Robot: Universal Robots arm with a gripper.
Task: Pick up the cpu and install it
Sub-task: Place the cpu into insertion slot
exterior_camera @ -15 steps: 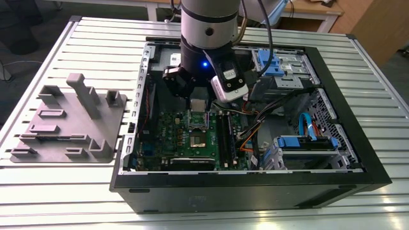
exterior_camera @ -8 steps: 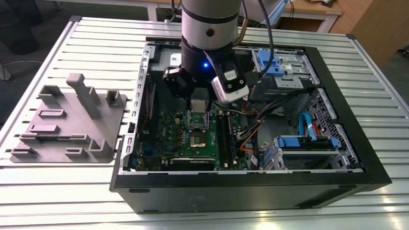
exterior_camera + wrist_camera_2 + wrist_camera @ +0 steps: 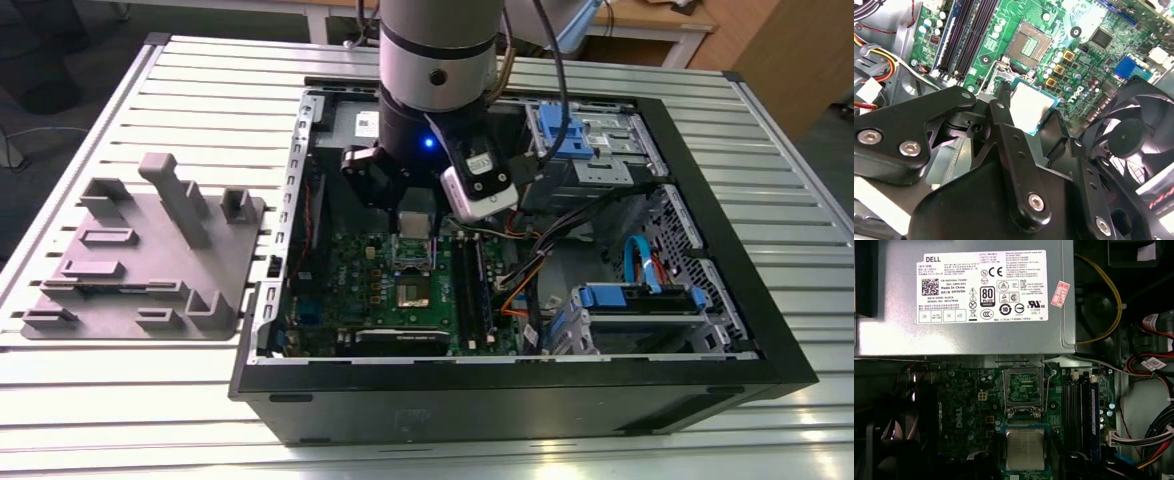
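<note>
The cpu [image 3: 1025, 449] is a small square chip with a pale silver top and a thin blue-green rim. In both wrist views it sits between the black fingers [image 3: 1004, 125], so my gripper [image 3: 1033, 112] is shut on it. It hangs above the green motherboard, short of the open socket [image 3: 1024, 387], a metal-framed rectangle with a dark centre [image 3: 1029, 45]. In the exterior view my gripper [image 3: 416, 225] is inside the open computer case, just behind the socket [image 3: 411, 290].
A big grey power supply box [image 3: 979, 295] with a white label borders the socket. Memory slots [image 3: 1079, 410], a black fan [image 3: 1134, 135] and bundled cables [image 3: 534, 270] crowd the board. A grey fixture [image 3: 147, 250] lies on the slatted table at the exterior view's left.
</note>
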